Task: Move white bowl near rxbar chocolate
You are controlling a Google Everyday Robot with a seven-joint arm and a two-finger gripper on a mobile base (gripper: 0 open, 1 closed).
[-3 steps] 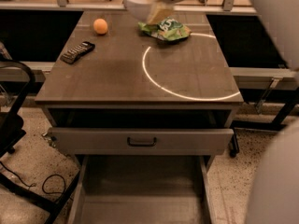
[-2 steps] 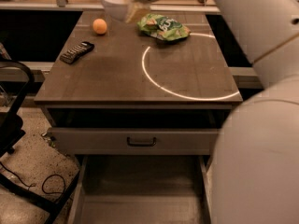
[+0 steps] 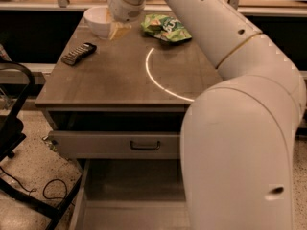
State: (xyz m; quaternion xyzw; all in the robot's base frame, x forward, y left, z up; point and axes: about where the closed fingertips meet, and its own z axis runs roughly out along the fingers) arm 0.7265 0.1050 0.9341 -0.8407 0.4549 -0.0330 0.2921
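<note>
Wooden tabletop, far corner | gripper: clamps white bowl by rim | rxbar chocolate: near, camera-side left of bowl, long axis diagonal

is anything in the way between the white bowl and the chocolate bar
Nothing visible does. The white bowl is at the far left of the table with the gripper at its right rim. The chocolate bar lies just nearer the camera, only bare wood between. The green bag is off to the right.
</note>
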